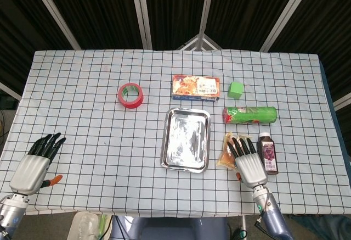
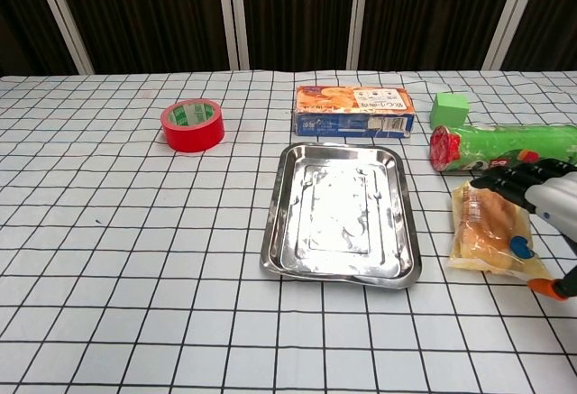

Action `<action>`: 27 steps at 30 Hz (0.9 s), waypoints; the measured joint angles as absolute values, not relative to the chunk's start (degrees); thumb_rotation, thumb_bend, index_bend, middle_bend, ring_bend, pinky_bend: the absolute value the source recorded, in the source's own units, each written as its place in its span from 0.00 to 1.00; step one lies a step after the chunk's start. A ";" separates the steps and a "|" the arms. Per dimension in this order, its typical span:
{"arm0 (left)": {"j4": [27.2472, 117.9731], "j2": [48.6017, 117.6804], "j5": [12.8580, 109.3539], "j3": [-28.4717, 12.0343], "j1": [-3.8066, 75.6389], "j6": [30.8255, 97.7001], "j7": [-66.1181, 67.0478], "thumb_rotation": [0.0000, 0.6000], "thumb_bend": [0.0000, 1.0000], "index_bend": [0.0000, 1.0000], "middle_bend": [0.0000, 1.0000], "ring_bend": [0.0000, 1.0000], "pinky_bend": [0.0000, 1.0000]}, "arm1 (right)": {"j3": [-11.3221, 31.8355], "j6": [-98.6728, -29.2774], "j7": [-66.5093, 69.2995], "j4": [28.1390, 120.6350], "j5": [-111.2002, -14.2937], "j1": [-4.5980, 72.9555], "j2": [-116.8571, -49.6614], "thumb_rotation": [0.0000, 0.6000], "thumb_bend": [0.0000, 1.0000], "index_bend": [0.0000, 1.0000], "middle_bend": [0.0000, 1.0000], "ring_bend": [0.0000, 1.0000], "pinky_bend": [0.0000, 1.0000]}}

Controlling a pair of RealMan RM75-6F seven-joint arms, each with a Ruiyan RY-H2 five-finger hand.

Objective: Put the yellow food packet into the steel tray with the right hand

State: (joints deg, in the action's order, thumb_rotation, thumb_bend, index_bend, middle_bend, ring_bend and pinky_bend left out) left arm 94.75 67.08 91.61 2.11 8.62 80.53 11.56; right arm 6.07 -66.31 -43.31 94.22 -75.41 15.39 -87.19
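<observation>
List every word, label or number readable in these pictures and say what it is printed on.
No text can be read for certain.
Food box: print on its front strip, too small to read.
Green can: lettering blurred.
Yellow food packet: blue round mark, unreadable.
Dark bottle: label too small.
Red tape roll: no legible text.

Pretty tight on the right side, wide open on the left

The right hand [image 1: 249, 163] hangs over the yellow food packet [image 2: 491, 233], its fingers [image 2: 512, 178] boxed in: juice bottle [image 1: 267, 153] just to their right, green can [image 1: 249, 114] right ahead. Leftward there's only a narrow strip of bare surface [image 1: 88, 119] before the steel tray [image 1: 186, 139]. Snack box [image 1: 195, 87] and green cube [image 1: 236, 90] sit farther ahead, red tape roll [image 1: 130, 95] well off to the left.
</observation>
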 measured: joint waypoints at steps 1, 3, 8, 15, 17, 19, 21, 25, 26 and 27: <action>94.74 67.13 91.53 2.09 8.64 80.46 11.65 1.00 0.08 0.00 0.00 0.00 0.09 | 6.37 -65.88 -43.42 93.85 -74.66 15.81 -87.50 1.00 0.28 0.00 0.00 0.00 0.04; 94.75 67.19 91.43 2.05 8.66 80.40 11.77 1.00 0.08 0.00 0.00 0.00 0.09 | 6.92 -64.99 -43.63 93.12 -73.12 16.68 -88.05 1.00 0.28 0.00 0.00 0.00 0.04; 94.80 67.26 91.36 2.08 8.70 80.27 11.93 1.00 0.08 0.00 0.00 0.00 0.09 | 7.51 -63.39 -43.57 91.85 -70.48 18.26 -88.69 1.00 0.28 0.00 0.00 0.00 0.15; 94.84 67.16 91.35 2.04 8.63 80.48 12.04 1.00 0.08 0.00 0.00 0.00 0.09 | 7.36 -60.77 -42.73 90.34 -67.52 20.22 -88.94 1.00 0.30 0.12 0.19 0.15 0.51; 94.82 67.13 91.27 2.00 8.64 80.48 11.97 1.00 0.08 0.00 0.00 0.00 0.09 | 7.14 -60.56 -42.06 90.15 -67.42 20.57 -88.88 1.00 0.33 0.20 0.26 0.21 0.55; 94.79 67.13 91.19 1.97 8.67 80.40 11.97 1.00 0.08 0.00 0.00 0.00 0.09 | 6.85 -60.20 -41.46 90.19 -67.35 20.83 -88.75 1.00 0.35 0.26 0.31 0.26 0.57; 94.80 67.15 91.21 2.01 8.68 80.34 12.06 1.00 0.08 0.00 0.00 0.00 0.09 | 6.43 -60.00 -41.23 90.15 -67.48 21.21 -88.59 1.00 0.36 0.31 0.36 0.30 0.59; 94.92 67.19 91.36 2.08 8.62 80.48 12.29 1.00 0.08 0.00 0.00 0.00 0.09 | 5.81 -60.85 -41.46 90.38 -68.08 21.55 -88.49 1.00 0.36 0.35 0.39 0.32 0.60; 94.94 67.20 91.37 2.08 8.61 80.50 12.31 1.00 0.08 0.00 0.00 0.00 0.09 | 5.67 -61.26 -41.59 90.63 -68.40 21.60 -88.43 1.00 0.36 0.35 0.39 0.32 0.60; 94.96 67.20 91.35 2.08 8.61 80.50 12.32 1.00 0.08 0.00 0.00 0.00 0.09 | 5.56 -61.64 -41.74 90.87 -68.67 21.63 -88.36 1.00 0.36 0.36 0.39 0.32 0.60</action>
State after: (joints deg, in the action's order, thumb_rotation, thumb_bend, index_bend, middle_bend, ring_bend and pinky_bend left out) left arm 94.96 67.20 91.35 2.08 8.61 80.50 12.32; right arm 5.56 -61.64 -41.74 90.87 -68.67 21.63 -88.36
